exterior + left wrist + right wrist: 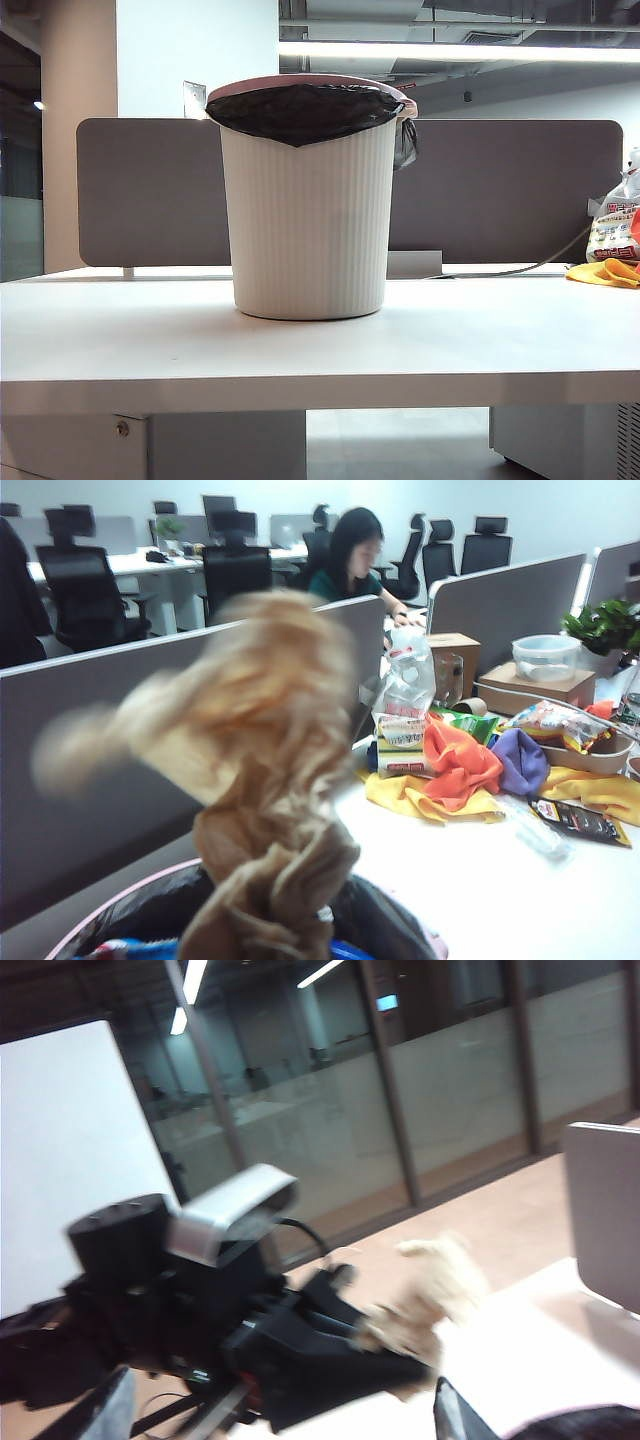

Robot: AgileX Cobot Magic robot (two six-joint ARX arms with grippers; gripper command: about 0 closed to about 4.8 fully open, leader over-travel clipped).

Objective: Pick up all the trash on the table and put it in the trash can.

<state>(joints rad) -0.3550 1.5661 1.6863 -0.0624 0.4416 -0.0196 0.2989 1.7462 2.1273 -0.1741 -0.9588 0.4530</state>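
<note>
Standing mid-table (120, 350) in the exterior view is the white ribbed trash can (310, 220), black bag folded over its pink rim; neither arm shows there. Behind it a grey-brown partition (500, 190), and at far right a white printed bag (612, 228) next to a yellow cloth (605, 272).

Left wrist view: a blurred wad of tan paper trash (265, 770) fills the centre, hanging right above the can's open mouth (150, 915). Left gripper's own fingers aren't visible behind the paper; it's clamped tight, seemingly on that wad. Beyond, a heap of coloured cloths and packets (470, 770) lies on the table.

Right wrist view: the other arm's black gripper (400, 1345) w/ the tan wad (425, 1300) at its tip, camera mounted on top. Right gripper's dark fingertips (455, 1420) stand well apart, nothing between them
</note>
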